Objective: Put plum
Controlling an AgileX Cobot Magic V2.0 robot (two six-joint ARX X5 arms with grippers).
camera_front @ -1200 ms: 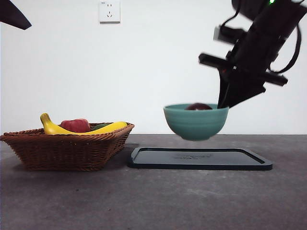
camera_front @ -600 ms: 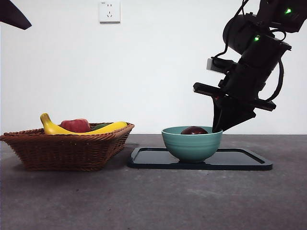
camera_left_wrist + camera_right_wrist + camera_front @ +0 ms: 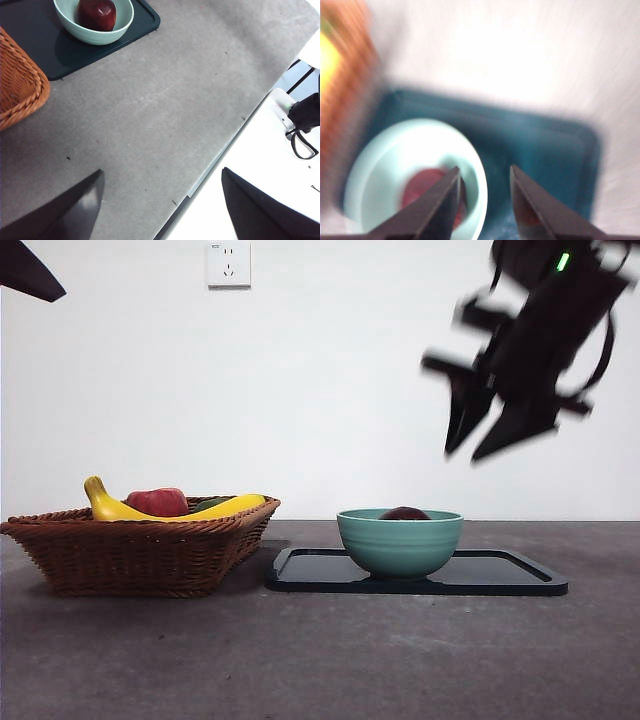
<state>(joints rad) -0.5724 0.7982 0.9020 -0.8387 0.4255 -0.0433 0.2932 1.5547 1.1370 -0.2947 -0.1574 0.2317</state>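
Observation:
The dark maroon plum (image 3: 405, 513) lies inside the teal bowl (image 3: 400, 545), only its top showing over the rim in the front view. The bowl stands on the black tray (image 3: 500, 575). My right gripper (image 3: 468, 452) hangs blurred above and to the right of the bowl, open and holding nothing. In the right wrist view, the right gripper (image 3: 484, 169) frames the bowl (image 3: 395, 165) and the plum (image 3: 427, 192) below. My left gripper (image 3: 161, 171) is open, far from the bowl (image 3: 107, 36) and plum (image 3: 96, 13). It shows as a black tip (image 3: 25, 270) in a top corner.
A wicker basket (image 3: 140, 550) left of the tray holds yellow bananas (image 3: 110, 508) and a red apple-like fruit (image 3: 157, 502). The left wrist view shows the basket (image 3: 17, 85) and the table's edge (image 3: 215, 160) with a black strap beyond.
The bowl with the plum came down from mid-air onto the tray. My right gripper let go of the bowl's rim and rose up and away, now open.

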